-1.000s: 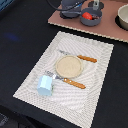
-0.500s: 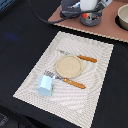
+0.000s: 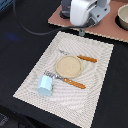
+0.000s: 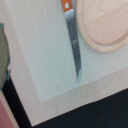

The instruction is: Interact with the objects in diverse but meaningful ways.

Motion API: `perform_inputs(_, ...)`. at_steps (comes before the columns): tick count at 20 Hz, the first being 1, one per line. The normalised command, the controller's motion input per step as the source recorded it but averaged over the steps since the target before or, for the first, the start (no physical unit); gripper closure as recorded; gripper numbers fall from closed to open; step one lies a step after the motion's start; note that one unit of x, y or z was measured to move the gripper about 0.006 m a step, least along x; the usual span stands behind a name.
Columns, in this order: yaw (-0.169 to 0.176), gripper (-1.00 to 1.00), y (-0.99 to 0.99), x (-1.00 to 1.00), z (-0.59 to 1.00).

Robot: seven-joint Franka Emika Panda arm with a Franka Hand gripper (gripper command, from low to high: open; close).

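nothing handled yet, by the look. gripper (image 3: 82, 31) hovering over placemat (image 3: 30, 85) edge, jaws hidden, can't tell if spread. plate (image 3: 68, 65) centre w/ knife (image 4: 74, 42) & fork (image 3: 67, 80) beside; blue cup (image 3: 45, 85) near corner. all left.

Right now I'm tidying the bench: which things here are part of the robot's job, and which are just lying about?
Job: light-blue cup, wooden plate, knife, fork.
Lying about: woven placemat, brown board, black cable.
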Motion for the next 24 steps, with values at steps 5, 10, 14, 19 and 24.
perform_inputs(5,0.000,-1.00,-0.96,0.12,-0.24)
perform_inputs(10,0.002,-1.00,-0.90,0.14,-0.15)
perform_inputs(14,0.024,-1.00,-0.90,0.06,-0.12)
perform_inputs(19,0.081,-1.00,-0.79,0.00,-0.22)
perform_inputs(24,0.164,-1.00,-0.38,0.00,0.07)
